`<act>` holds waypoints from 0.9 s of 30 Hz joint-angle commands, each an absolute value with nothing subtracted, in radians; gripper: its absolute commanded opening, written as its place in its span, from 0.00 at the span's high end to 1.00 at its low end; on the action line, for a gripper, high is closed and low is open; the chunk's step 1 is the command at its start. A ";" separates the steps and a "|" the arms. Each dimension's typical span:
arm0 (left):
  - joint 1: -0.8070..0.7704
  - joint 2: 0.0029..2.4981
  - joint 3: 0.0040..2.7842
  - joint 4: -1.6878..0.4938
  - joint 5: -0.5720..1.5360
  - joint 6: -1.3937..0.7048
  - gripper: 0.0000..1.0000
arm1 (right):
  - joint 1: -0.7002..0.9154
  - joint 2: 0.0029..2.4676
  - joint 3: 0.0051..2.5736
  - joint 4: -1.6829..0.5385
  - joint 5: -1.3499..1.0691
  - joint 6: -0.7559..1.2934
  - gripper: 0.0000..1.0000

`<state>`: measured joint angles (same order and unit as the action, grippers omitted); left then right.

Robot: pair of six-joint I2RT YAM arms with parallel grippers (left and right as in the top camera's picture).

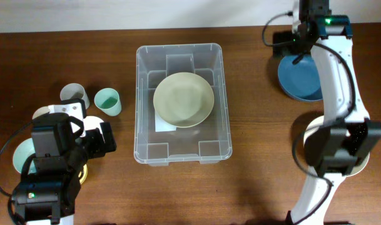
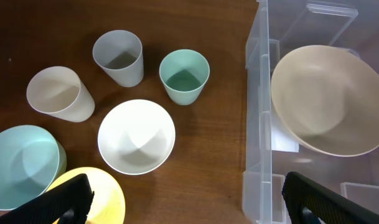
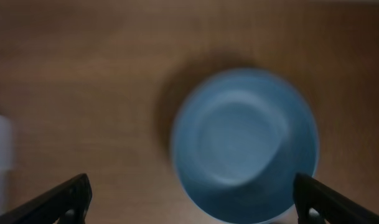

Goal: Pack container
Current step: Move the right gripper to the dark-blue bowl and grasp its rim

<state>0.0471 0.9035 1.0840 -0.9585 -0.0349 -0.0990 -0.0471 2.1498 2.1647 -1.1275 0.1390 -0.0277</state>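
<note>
Packing is barely begun: we see the container [image 1: 177, 153] at the middle of the table [image 1: 259, 125] with one beige bowl [image 1: 184, 99] in it, and the rest of the ware out on the wood. We judge the step in hand to be the next fetch.

Our right claw [image 3: 190, 196] hangs over the blue bowl [image 3: 245, 146], jaws spread wide and holding nothing. That view is blurred, so we cannot tell how high it stands. Our left claw [image 2: 186, 199] is likewise wide open and empty, above a cluster: white bowl [image 2: 136, 137], green cup [image 2: 184, 76], grey cup [image 2: 119, 57], beige cup [image 2: 58, 93], teal bowl [image 2: 18, 165] and a yellow dish [image 2: 108, 199] at the frame's lower edge.

The next move, as we judge it, is to come down on the blue bowl's rim, one jaw inside and one outside, close, lift clear of the container's wall and carry across. The blue bowl stands well apart from the container with bare table between, so that path looks free.

Inside, the beige bowl fills the middle, and bare floor shows at the end toward the bottom of the overhead view. On the left the cups stand near one another and the green cup is just beside the white bowl, so room is tight there. The white bowl's side toward the container is open.
</note>
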 commanded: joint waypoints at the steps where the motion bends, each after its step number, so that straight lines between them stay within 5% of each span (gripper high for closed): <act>1: 0.048 0.904 1.100 -0.958 -0.049 -0.109 0.01 | -0.078 2.246 2.156 -1.159 0.155 0.005 0.01; 22: 0.048 0.904 1.100 -0.958 -0.049 -0.109 0.01 | -0.080 2.492 2.156 -1.122 0.242 -0.021 0.00; 27: 0.048 0.904 1.100 -0.959 -0.049 -0.109 0.01 | -0.080 2.522 2.156 -1.115 0.248 -0.029 0.09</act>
